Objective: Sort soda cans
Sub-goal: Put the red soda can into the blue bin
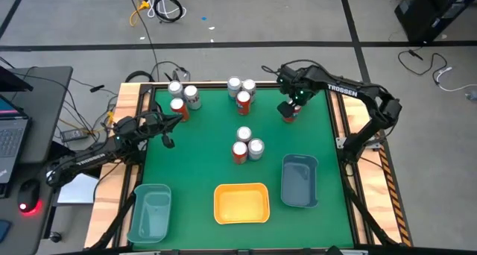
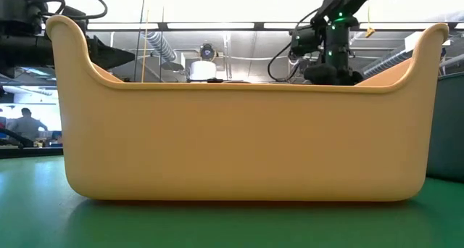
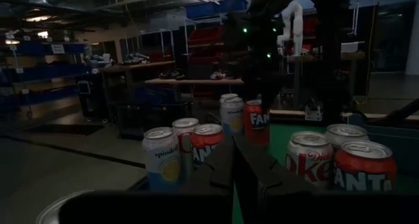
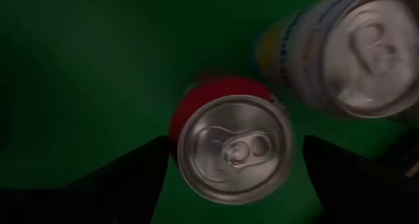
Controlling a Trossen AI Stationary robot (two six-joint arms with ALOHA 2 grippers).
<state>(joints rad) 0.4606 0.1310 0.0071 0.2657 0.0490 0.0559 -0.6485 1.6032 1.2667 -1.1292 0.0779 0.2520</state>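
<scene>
Soda cans, red-bodied and silver-white aluminium cylinders, stand in clusters (image 1: 245,144) on the green table mat (image 1: 209,150); all three plastic bins (yellow (image 1: 241,203), two teal) appear empty, so sorting is barely begun. Right gripper (image 4: 229,162) hangs over one red can (image 4: 236,149), fingers apart. Left gripper (image 1: 167,138) waits near the left edge; its fingers are shut.

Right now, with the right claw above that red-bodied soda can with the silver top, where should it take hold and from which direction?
Grip the upright red-bodied soda can across its round side wall just below the silver rim, coming straight down from above. The right claw is open with a finger on either side of the can. Watch the neighbouring white can, which stands close by.
</scene>
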